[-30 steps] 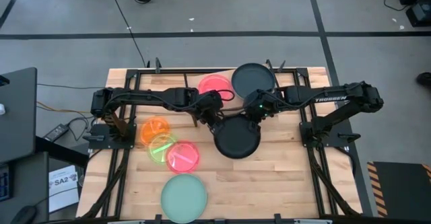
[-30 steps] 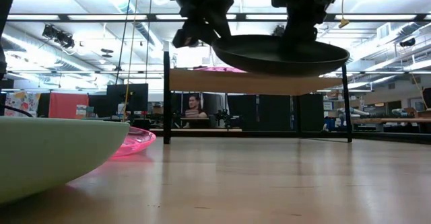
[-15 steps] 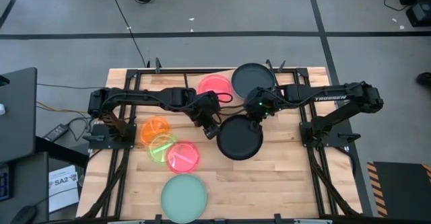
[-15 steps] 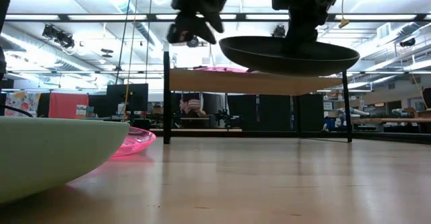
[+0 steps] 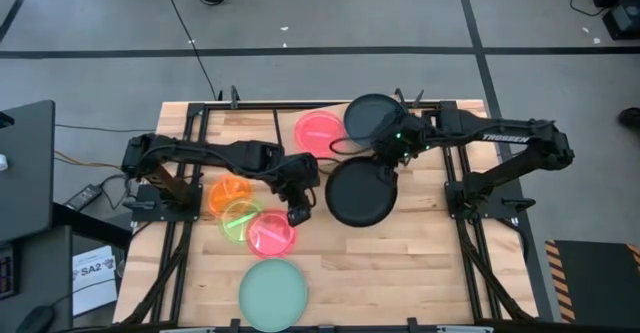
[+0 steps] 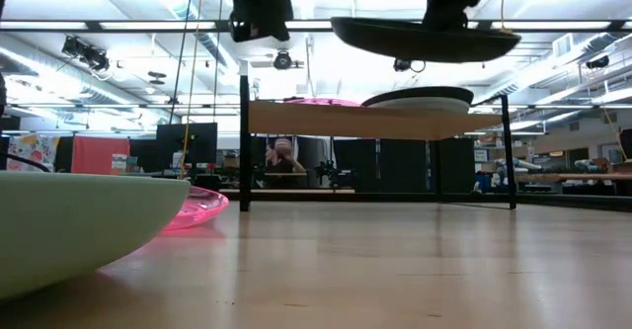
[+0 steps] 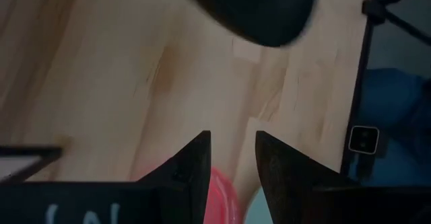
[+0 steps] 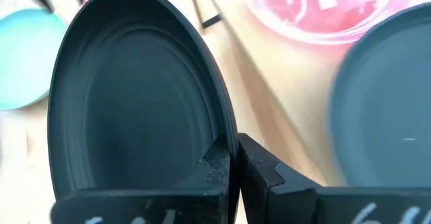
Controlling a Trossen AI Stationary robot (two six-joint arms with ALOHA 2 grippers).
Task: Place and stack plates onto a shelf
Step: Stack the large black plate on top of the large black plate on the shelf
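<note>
Jaws of the right gripper [image 8: 232,158] clamp the rim of 1 round black plastic plate [image 5: 360,193], held above the slatted wooden tabletop [image 5: 420,263]. Left gripper [image 5: 297,213] hangs with jaws parted, holding nothing, near the translucent pink plate [image 5: 271,233].

white lettering "trossen" runs along the right arm [image 5: 500,139] in the high view. a white sheet [image 5: 97,269] on the floor beside the table's left edge reads "sa2".
</note>
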